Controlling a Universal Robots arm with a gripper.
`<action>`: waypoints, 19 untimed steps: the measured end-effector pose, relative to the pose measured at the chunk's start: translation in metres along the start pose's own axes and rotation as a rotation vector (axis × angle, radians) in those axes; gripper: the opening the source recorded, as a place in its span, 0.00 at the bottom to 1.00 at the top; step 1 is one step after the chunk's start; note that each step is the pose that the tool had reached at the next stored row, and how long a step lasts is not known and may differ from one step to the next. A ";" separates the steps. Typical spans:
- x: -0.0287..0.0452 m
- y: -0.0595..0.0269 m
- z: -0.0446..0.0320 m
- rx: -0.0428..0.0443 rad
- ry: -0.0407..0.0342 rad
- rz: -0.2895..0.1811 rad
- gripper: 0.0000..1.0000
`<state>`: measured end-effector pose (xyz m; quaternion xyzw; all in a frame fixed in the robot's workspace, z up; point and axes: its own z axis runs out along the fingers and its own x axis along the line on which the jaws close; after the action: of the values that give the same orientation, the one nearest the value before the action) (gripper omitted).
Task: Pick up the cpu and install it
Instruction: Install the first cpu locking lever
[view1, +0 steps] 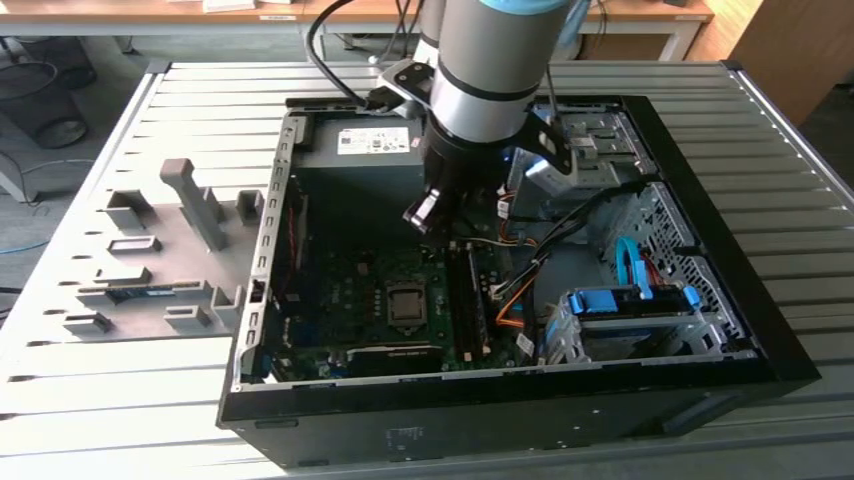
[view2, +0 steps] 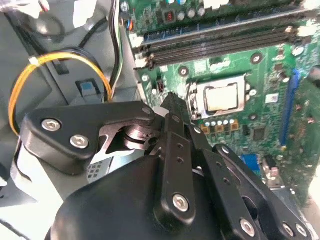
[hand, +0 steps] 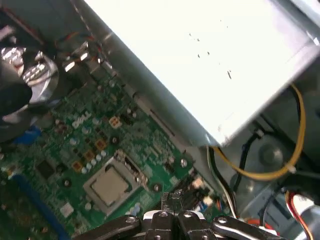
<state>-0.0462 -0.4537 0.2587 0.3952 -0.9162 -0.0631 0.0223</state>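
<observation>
Slatted grey metal tabletop (view1: 160, 400) is carrying the open black desktop computer case (view1: 534, 420), which is lying on its side with the interior facing up. My silver and black arm (view1: 487, 70) is reaching down into that case, over the green motherboard (view1: 340, 300), with the pale grey power supply box (view1: 354, 150) sitting just beyond it. I am hanging my black gripper (view2: 172, 107) above the board, near the memory slots, with its fingers drawn together and nothing between them. Grey plastic fixture tray with upright blocks (view1: 147, 260) is resting on the table at the exterior view's left of the case. Smallest of all, the square silver cpu (view2: 222, 97) is lying seated in its metal-framed socket on the motherboard, just beside my fingertips in both wrist views.
</observation>
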 end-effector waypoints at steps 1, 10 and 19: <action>0.0006 0.0012 0.0019 0.0001 -0.0001 0.000 0.10; 0.0016 0.0074 0.0192 0.0001 0.0000 0.000 0.10; 0.0088 0.0009 0.0212 0.0305 0.0321 0.004 0.10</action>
<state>-0.0548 -0.4574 0.2377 0.3948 -0.9172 -0.0427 0.0310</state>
